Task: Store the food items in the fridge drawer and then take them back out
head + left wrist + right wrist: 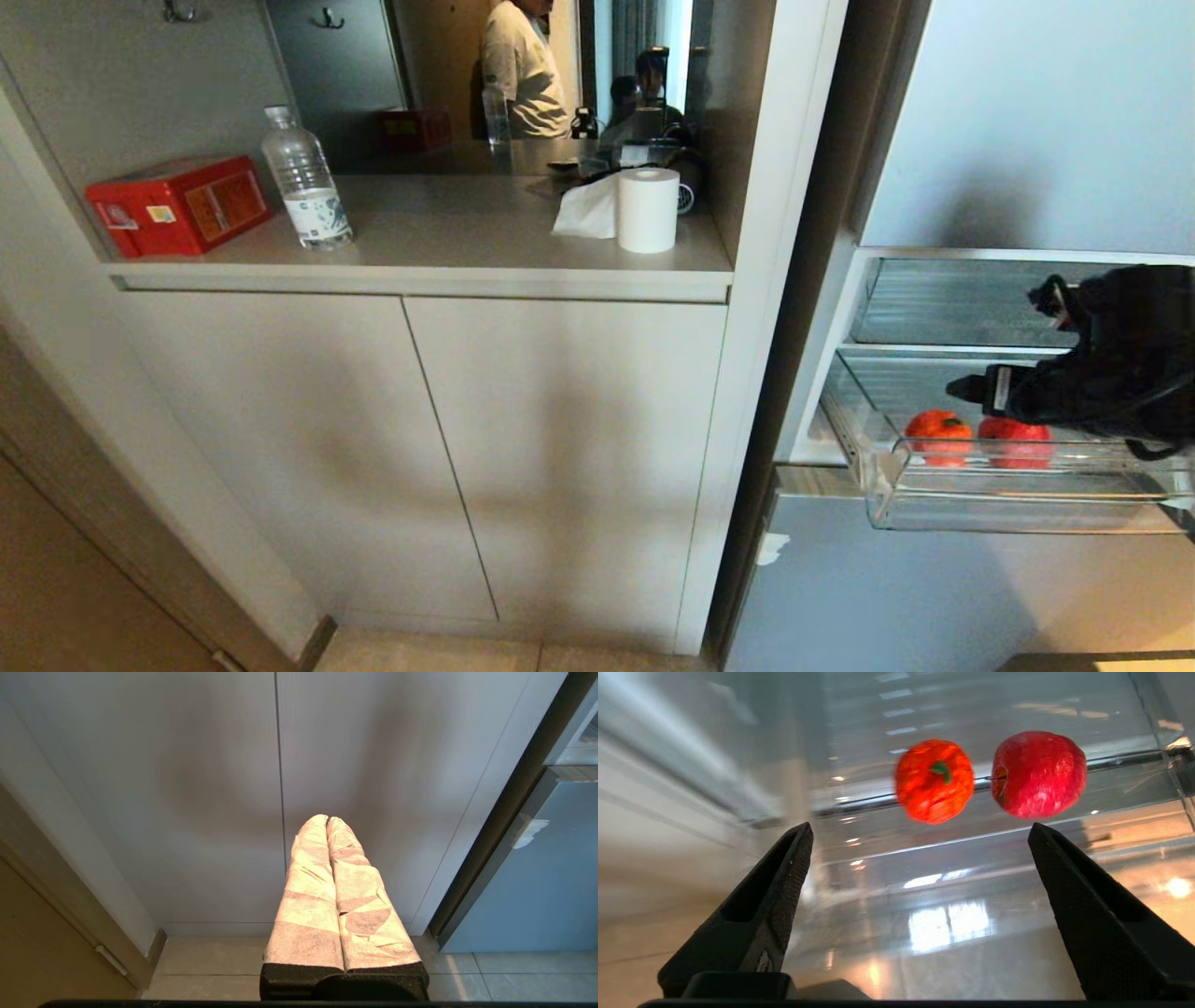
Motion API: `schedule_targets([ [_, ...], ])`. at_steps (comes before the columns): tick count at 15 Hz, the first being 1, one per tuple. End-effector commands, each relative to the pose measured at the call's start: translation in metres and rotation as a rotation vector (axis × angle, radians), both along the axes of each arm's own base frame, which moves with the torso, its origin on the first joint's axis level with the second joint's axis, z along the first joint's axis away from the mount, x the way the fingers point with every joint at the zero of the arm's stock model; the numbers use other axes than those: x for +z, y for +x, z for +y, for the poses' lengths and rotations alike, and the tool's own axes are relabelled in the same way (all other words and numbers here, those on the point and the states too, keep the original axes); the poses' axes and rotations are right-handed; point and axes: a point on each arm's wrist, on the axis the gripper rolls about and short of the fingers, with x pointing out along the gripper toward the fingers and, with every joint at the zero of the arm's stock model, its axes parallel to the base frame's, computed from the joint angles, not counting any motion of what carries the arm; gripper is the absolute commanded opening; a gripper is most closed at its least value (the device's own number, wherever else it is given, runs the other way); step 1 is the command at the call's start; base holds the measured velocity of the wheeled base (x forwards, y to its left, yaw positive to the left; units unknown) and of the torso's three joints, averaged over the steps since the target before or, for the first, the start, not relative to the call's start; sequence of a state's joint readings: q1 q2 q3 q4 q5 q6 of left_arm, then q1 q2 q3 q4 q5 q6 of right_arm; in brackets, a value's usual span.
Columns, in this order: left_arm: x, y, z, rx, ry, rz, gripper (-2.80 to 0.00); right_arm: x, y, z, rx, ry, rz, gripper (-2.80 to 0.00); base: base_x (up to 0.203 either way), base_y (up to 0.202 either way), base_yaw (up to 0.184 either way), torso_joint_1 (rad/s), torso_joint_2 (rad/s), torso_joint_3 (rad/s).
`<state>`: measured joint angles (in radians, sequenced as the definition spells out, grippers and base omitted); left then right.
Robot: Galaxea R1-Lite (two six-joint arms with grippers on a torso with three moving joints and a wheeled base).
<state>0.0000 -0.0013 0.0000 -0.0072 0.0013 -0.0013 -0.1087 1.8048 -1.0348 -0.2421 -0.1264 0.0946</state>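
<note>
A robot's right gripper hangs just above a pulled-out clear plastic fridge drawer, its two black fingers spread wide apart and holding nothing. Inside the drawer, beyond the fingertips, lie two round fruits close beside each other but not touching: an orange fruit with a small green stem cap, and a glossy red apple. From the head camera the right arm reaches in from the right, partly covering the apple. The left gripper hangs low before pale cabinet doors, its tape-wrapped fingers pressed together, empty. Farther back, on a counter, stand a red box, a water bottle and a paper roll. A person shows in a mirror behind.
</note>
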Motion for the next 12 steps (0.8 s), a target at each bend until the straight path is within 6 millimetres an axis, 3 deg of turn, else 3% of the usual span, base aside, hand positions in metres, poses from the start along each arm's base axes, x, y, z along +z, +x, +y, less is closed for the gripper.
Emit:
schedule_targets([
  [1,0.0,0.0,0.0,0.0,0.0,0.002,-2.8,-0.038,0.029,-0.013,-0.015,0.01,0.096,0.0,0.0,0.0,0.0,0.0,0.0,0.0],
  [5,0.0,0.0,0.0,0.0,0.0,0.002,-2.8,-0.045,0.036,-0.017,0.012,0.045,0.198,0.0,0.0,0.0,0.0,0.0,0.0,0.0],
  [12,0.0,0.0,0.0,0.0,0.0,0.002,-2.8,-0.009,-0.015,-0.032,0.045,0.1,0.4,0.0,0.0,0.0,0.0,0.0,0.0,0.0],
])
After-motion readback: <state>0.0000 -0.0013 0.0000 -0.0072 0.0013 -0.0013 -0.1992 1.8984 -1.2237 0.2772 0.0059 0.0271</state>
